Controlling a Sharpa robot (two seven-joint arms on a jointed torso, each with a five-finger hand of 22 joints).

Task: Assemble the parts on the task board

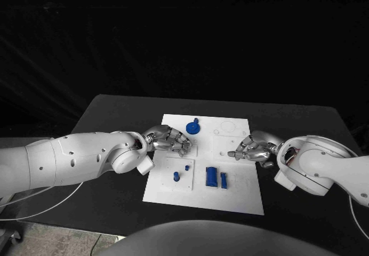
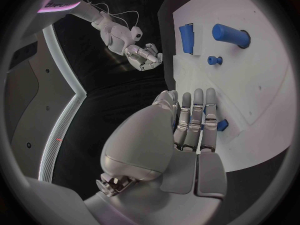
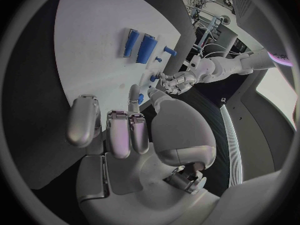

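- Five blue parts on the task board point(image 1: 231, 197): round disc point(image 1: 192, 127) at its far end, two bars point(image 1: 210, 176), two small pegs point(image 1: 177, 176) nearer.
- My left hand point(image 1: 169, 141), fingers curled, holding nothing I can see, sits just beside the disc.
- My right hand point(image 1: 254, 149) rests curled at the board's opposite edge, well apart from every part.

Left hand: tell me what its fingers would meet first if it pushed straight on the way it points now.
Judging by the left wrist view, the left hand points across the task board. The small blue peg lies first in that line, with the large blue cylinder just beyond; depth is unclear.
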